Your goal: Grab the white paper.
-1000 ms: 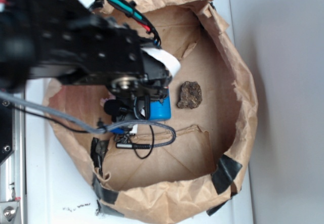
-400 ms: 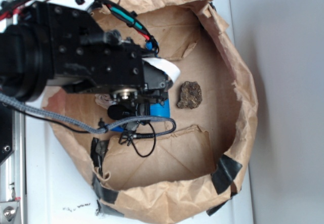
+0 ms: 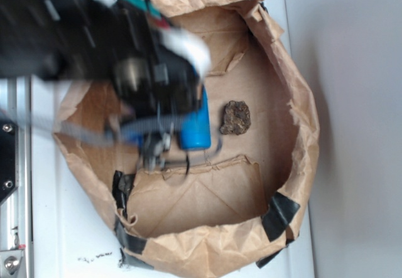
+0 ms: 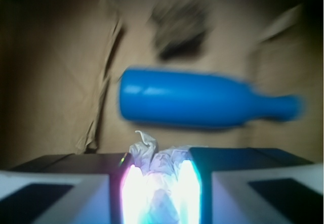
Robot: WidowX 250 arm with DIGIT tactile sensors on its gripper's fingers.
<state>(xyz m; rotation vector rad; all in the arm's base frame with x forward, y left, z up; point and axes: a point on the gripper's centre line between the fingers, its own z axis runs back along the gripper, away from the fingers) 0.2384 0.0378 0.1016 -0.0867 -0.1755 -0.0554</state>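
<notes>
Gripping the white paper (image 4: 161, 176): in the wrist view, the gripper (image 4: 161, 183) clamping the crumpled wad between its two fingers (image 4: 66, 188), one on each side, with a wrinkled peak poking up above the finger edges. Glowing brightly where the paper meets the inner faces of the fingers, so the lower folds washing out and hard to read.

Lying just beyond the paper in that view, a blue bottle (image 4: 202, 100) on its side, neck pointing right, apart from the wad. Sitting farther back, a dark lumpy rock (image 4: 179, 27), blurred. Showing underneath everything, brown paper lining with creases and a torn flap on the left.

From the exterior view, the black arm (image 3: 94, 46) smearing with motion blur over the left part of a big brown paper bag (image 3: 295, 102) rolled open into a bowl shape. Hiding the white paper and the gripper beneath the arm there. Peeking out at the arm's lower right, the blue bottle (image 3: 196, 127), with the rock (image 3: 235, 117) near it to the right, not touching. Holding the bag's lower rim, patches of black tape (image 3: 279, 215). Resting on a white table (image 3: 69, 240).
</notes>
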